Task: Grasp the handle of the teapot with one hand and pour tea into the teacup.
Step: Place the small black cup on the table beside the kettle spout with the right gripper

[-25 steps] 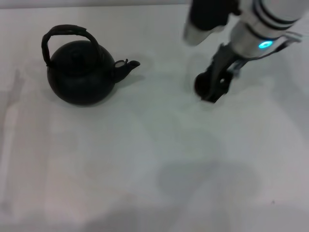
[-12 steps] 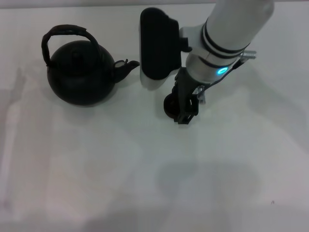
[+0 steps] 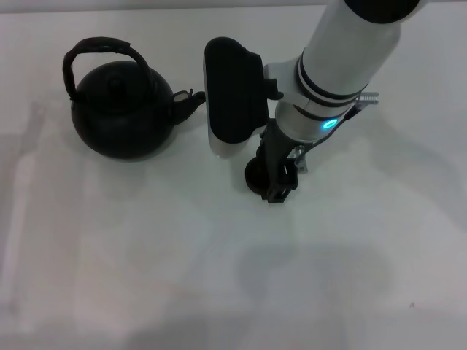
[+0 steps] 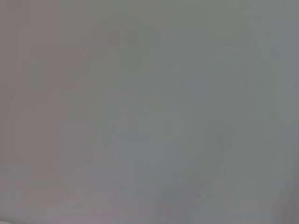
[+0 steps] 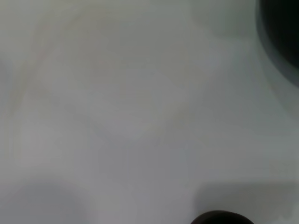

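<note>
The teapot (image 3: 122, 109) stands upright at the table's (image 3: 146, 248) far left, its handle (image 3: 98, 49) arched over the lid and its spout pointing right toward the right arm, untouched. The right gripper (image 3: 271, 177) reaches down near the table's middle, right of the spout, closed on the teacup (image 3: 257, 175), which sits between its fingers at the table surface; the cup's rim also shows in the right wrist view (image 5: 223, 218). The left gripper appears in no view
</note>
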`<control>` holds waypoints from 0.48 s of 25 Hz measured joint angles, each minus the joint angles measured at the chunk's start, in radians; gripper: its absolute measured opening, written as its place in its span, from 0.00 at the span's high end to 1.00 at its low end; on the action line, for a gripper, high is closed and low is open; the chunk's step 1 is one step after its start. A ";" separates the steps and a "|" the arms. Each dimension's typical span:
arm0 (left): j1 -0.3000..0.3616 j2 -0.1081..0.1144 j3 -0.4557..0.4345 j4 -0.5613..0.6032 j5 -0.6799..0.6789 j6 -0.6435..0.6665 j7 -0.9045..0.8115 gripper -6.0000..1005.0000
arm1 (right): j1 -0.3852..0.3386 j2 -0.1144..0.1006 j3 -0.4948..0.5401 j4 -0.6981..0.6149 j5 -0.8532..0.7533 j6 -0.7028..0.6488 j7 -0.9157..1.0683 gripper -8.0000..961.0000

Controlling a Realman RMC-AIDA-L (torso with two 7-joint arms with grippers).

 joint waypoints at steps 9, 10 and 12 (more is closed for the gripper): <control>-0.006 0.000 0.004 0.002 0.005 -0.002 0.000 0.13 | 0.002 0.000 -0.009 0.010 0.019 -0.004 -0.010 0.24; -0.007 0.000 0.004 0.002 0.005 -0.002 0.000 0.13 | 0.000 0.000 -0.009 0.009 0.019 -0.005 -0.010 0.24; -0.006 -0.001 0.005 0.002 0.006 -0.002 0.000 0.13 | -0.002 -0.001 -0.009 0.009 0.019 -0.007 -0.010 0.24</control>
